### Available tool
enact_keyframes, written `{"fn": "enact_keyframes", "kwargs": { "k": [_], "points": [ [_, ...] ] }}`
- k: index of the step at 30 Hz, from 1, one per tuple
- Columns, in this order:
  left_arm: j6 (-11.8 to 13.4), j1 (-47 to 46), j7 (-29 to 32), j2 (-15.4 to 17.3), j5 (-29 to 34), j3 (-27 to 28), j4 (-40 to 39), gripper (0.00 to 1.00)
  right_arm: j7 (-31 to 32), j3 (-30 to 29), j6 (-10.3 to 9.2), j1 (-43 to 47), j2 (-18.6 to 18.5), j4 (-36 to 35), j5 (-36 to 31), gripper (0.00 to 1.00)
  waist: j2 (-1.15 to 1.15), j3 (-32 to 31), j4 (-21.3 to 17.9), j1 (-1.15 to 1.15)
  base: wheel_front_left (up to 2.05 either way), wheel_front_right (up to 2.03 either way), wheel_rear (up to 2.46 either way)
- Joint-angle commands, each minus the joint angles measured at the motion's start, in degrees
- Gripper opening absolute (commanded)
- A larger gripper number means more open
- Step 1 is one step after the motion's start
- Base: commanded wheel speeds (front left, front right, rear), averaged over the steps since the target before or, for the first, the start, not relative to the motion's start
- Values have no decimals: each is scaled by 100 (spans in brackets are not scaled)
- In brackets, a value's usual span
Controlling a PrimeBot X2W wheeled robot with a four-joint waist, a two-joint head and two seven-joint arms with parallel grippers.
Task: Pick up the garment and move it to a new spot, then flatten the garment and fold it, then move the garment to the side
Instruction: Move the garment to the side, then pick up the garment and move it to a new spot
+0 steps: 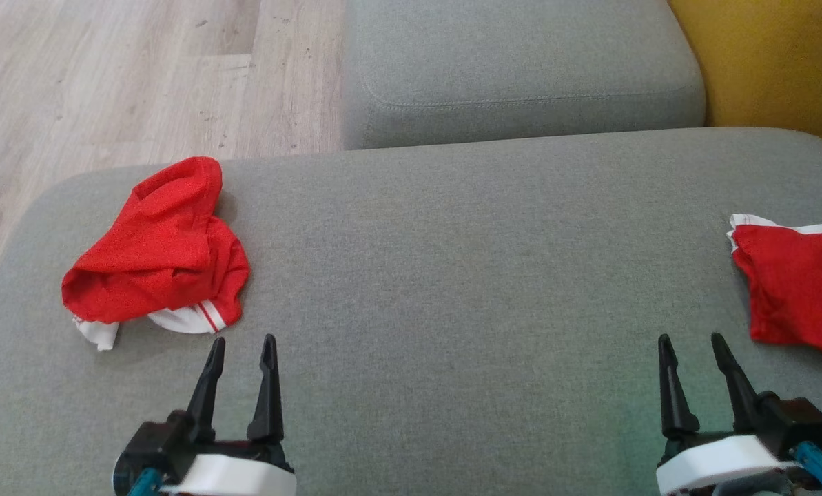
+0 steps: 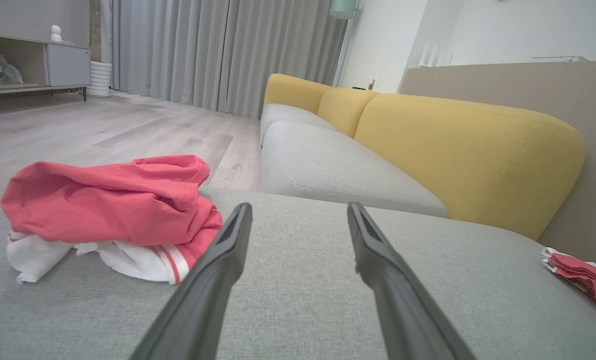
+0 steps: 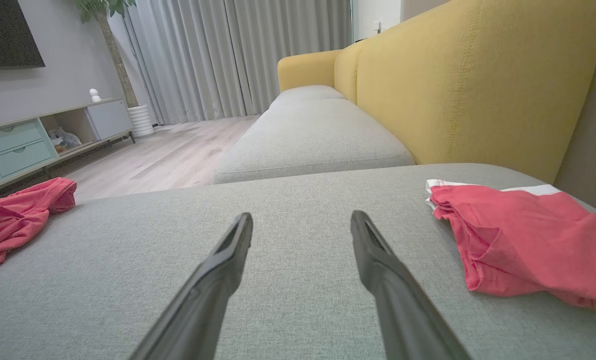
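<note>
Lying crumpled just ahead-left of spread left jaws: garment (image 1: 156, 248)

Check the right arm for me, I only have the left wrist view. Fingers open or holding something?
Observer: The right gripper is open and holds nothing. It is over bare cushion.
Operator: What is at my far right edge?
Observer: A second garment, red, lying fairly flat with a white band along its far side. It is right of the right gripper and apart from it.
Operator: And the one on my left?
Observer: In the head view the crumpled garment reaches the cushion's far edge, with floor just beyond.
</note>
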Motion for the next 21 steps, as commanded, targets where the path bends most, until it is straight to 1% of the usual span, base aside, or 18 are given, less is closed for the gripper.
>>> {"fn": "enact_keyframes", "kwargs": {
  "k": [1, 13, 17, 21],
  "points": [
    [-26, -177, -55, -6, 50, 258, -195, 100, -68, 165, -5, -229, -35, -149, -31, 100, 0, 4, -5, 0, 0, 0, 0],
    [32, -185, -55, -13, -41, 191, -226, 100, -79, 187, -5, -275, -34, -197, -64, 100, 0, 25, -26, 0, 0, 0, 0],
    [45, -250, -55, -13, -59, 108, -189, 100, -79, 190, -5, -211, -34, -235, -35, 100, 0, 29, 103, 0, 0, 0, 0],
    [79, -274, -55, -13, -45, 105, -164, 100, -79, 255, -5, -193, -34, -282, -6, 100, 0, 24, 334, 0, 0, 0, 0]
  ]
}}
